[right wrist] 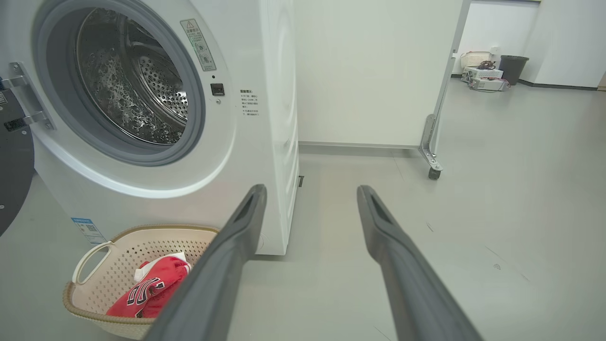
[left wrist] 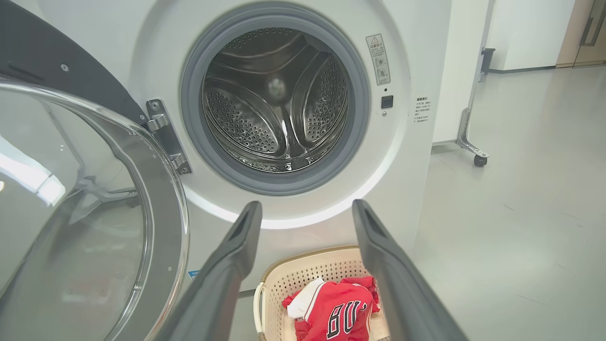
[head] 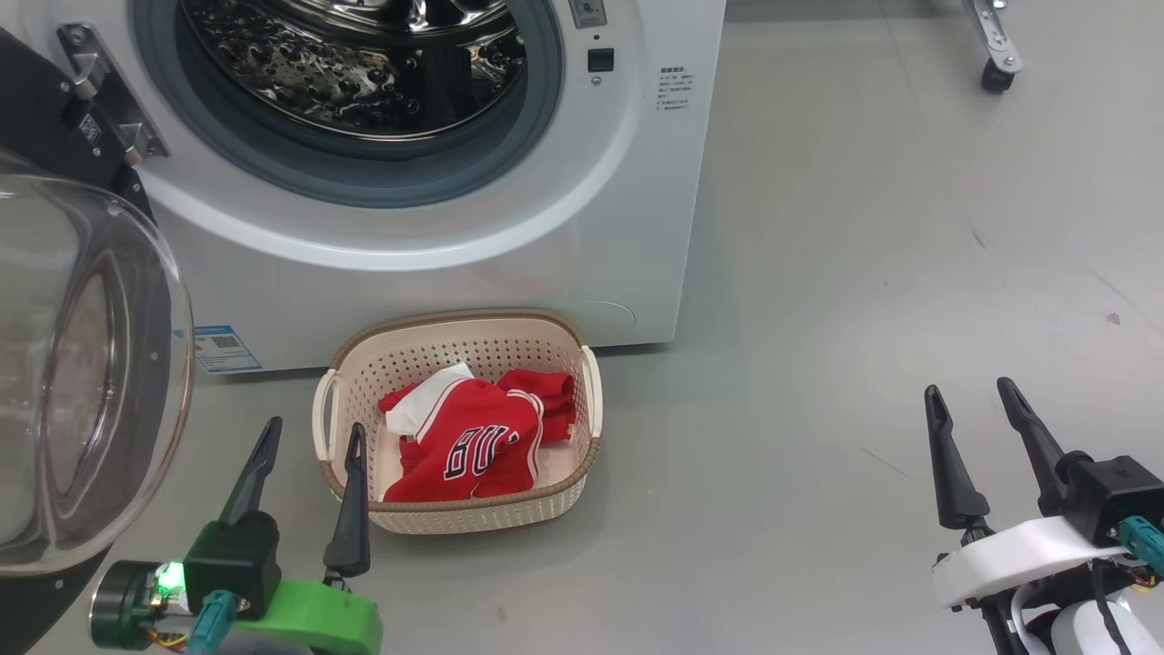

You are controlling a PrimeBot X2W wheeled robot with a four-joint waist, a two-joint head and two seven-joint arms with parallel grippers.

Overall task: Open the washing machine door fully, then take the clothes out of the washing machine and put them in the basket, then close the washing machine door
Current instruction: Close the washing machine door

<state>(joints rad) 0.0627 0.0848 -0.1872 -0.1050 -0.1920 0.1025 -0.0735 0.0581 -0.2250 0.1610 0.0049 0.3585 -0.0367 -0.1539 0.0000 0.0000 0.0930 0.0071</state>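
Though the door [head: 91, 364] stands swung wide, just left of the left pincer [head: 315, 423], its glass bowl bulges toward that pincer. The left pincer has its two fingers spread far apart and grips nothing. Just ahead of it and a little to its right sits the basket [head: 455, 320], on the floor [head: 818, 364] close against the foot of the washer [head: 436, 264]. The clothes [head: 473, 446] lie heaped inside the basket, red with white trim, lettering upward. The pincer's right finger does not touch the basket's near handle. Ahead of and above this pincer, the steel drum [head: 364, 73] is open to view. The right pincer [head: 968, 387] is spread just as wide, empty, over bare floor. The basket lies well apart to its left, and the washer stands ahead-left of it.
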